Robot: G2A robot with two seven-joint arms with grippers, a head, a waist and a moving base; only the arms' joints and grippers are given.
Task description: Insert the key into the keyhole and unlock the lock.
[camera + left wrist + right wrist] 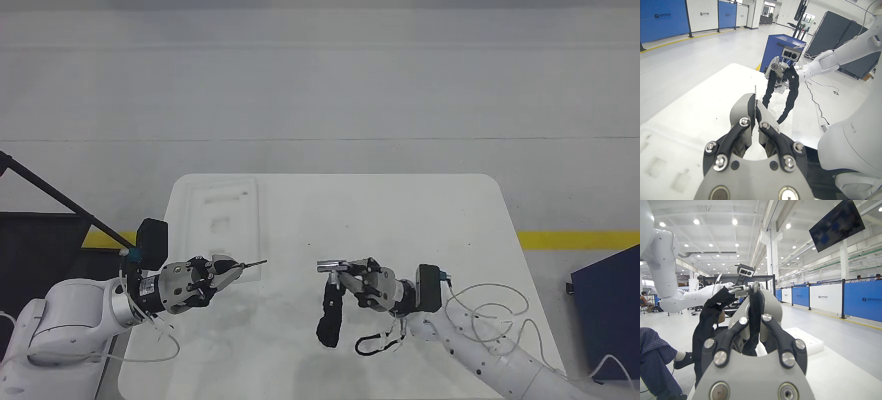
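Here the left jaws pinched the key [755, 90], blade pointing right. The right jaws clamped the lock [335, 267] above the worktop [420, 220], keyhole [774, 66] facing the key, well apart. The key looked thin, stiff, liable to pivot; the lock's cable [792, 94] hung limp, so grip its body.

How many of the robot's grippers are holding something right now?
2. The left gripper is shut on the thin flat metal key above the white table; the right gripper is shut on the silver lock with its black sleeved cable loop, opposite it.
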